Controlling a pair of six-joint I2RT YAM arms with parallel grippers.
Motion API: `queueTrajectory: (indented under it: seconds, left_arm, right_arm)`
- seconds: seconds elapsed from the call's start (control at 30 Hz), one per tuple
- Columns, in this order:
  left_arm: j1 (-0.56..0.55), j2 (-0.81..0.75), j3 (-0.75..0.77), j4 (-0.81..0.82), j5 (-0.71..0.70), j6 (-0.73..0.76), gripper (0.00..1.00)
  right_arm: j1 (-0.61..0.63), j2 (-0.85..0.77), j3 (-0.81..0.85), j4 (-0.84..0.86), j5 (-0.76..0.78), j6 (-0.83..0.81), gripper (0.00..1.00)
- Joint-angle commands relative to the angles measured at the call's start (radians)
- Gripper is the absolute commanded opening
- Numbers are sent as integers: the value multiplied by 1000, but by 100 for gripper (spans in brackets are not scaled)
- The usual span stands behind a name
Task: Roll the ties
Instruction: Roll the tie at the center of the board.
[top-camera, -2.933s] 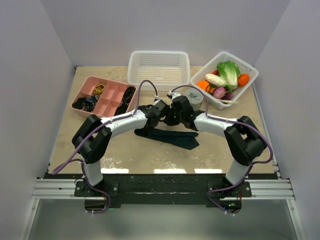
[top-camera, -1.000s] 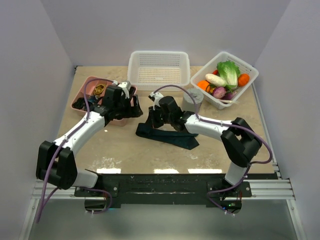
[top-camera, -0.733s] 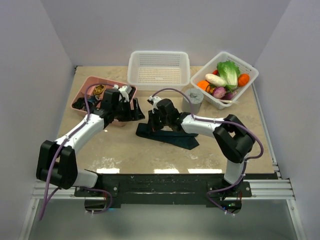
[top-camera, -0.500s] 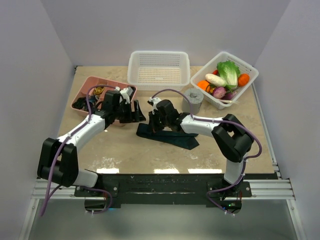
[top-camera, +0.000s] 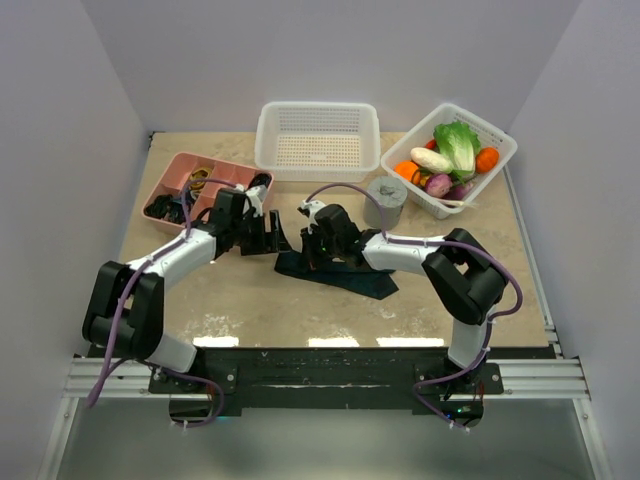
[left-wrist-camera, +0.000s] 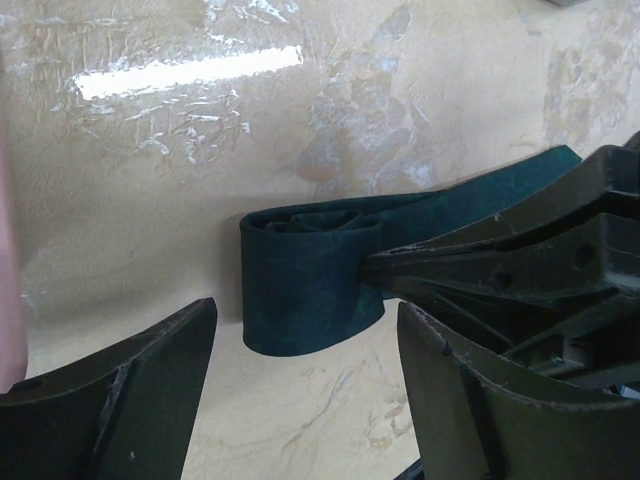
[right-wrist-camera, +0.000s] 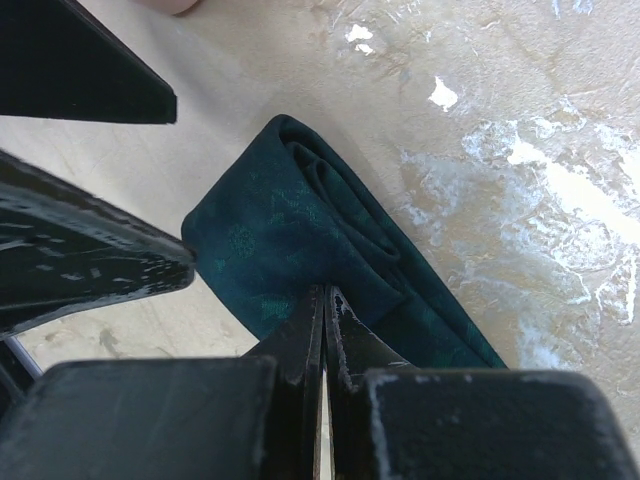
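At the left of the table (top-camera: 300, 310), near the pink compartment tray (top-camera: 162, 185), the left tool (top-camera: 265, 232) hangs open. In its wrist view, the left tool (left-wrist-camera: 305, 310) has its 2 fingers either side of the rolled end without touching it.

Only 1 dark teal tie (top-camera: 345, 275) is visible. Its left end is wound into a small, loose roll (left-wrist-camera: 305, 285) of a few turns, lying on the table.

The right tool (top-camera: 320, 243) is fully closed, with its tips against the fabric at the roll (right-wrist-camera: 290, 240). Whether a layer is pinched between them cannot be told.

To the right of the roll, most of the tie lies flat, running out to the wide end. The grey cylinder (top-camera: 385, 200) stands apart behind it.

I judge the rolling as started but far from finished: the flat length has yet to be wound in, and the roll looks slack enough to spring open if let go.
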Motion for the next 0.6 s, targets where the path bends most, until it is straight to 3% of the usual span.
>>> queueTrajectory:
  seconds: [0.0, 0.57]
  left_arm:
    - [7, 28, -21, 53, 18, 10, 76]
    - [7, 149, -93, 223, 79, -36, 65]
  right_arm:
    - [3, -18, -27, -10, 35, -17, 0]
    - [2, -6, -55, -13, 43, -7, 0]
